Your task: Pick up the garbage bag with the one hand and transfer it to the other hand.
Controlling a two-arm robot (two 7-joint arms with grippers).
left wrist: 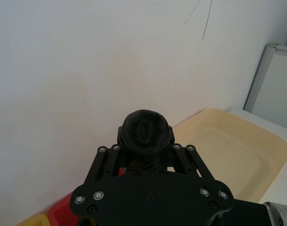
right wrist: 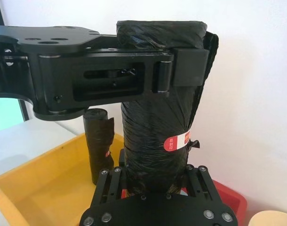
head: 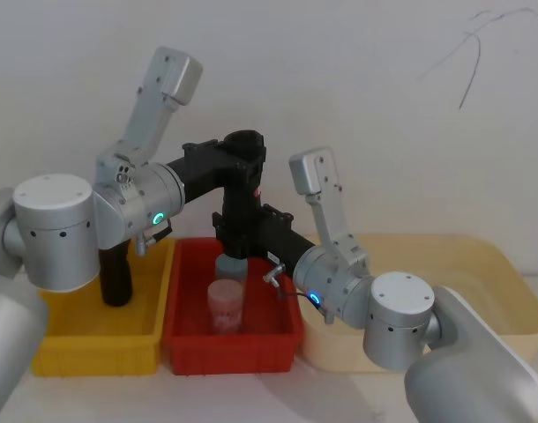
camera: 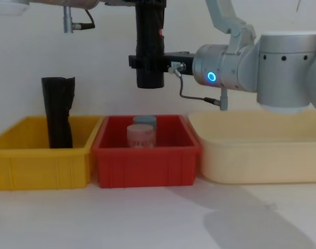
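The left gripper (left wrist: 144, 149) was clamped round the top of the upright garbage bag (right wrist: 155, 136) — below it, the right gripper (right wrist: 155, 175) gripped the roll's lower end too.

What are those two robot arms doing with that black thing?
Both arms are holding one tall garbage bag roll in the air above the red bin. The left gripper, on the arm with the green light, clamps it near the top. The right gripper, on the arm with the blue light, clamps it lower down. It looks like mid-handover. Another black roll stands in the yellow bin.
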